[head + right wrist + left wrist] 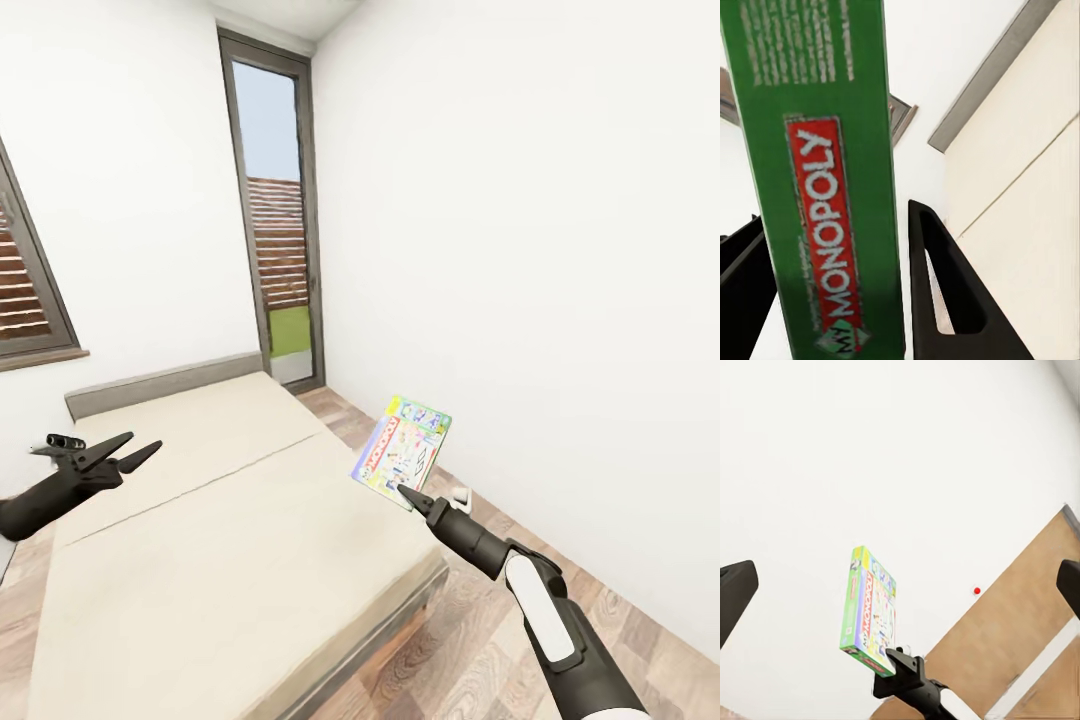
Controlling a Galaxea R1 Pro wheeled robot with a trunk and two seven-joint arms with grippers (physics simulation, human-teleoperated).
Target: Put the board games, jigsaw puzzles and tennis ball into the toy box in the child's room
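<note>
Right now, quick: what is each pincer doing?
Left pincer: open, holding nothing, hovering over the bed.
Right pincer: shut on the Monopoly board game, lifted clear of the bed.

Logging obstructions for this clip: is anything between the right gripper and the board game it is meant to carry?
No. The right gripper is shut on the Monopoly board game, lifted clear beside the bed. The toy box isn't in view, so that path can't be judged.

Even, bright, flat simulator light washes the plain white walls (520, 200); shadows are faint. Daylight shows through the tall narrow dark-framed window (278, 215). Wide-angle stretching bends the edges; renders are slightly soft.
</note>
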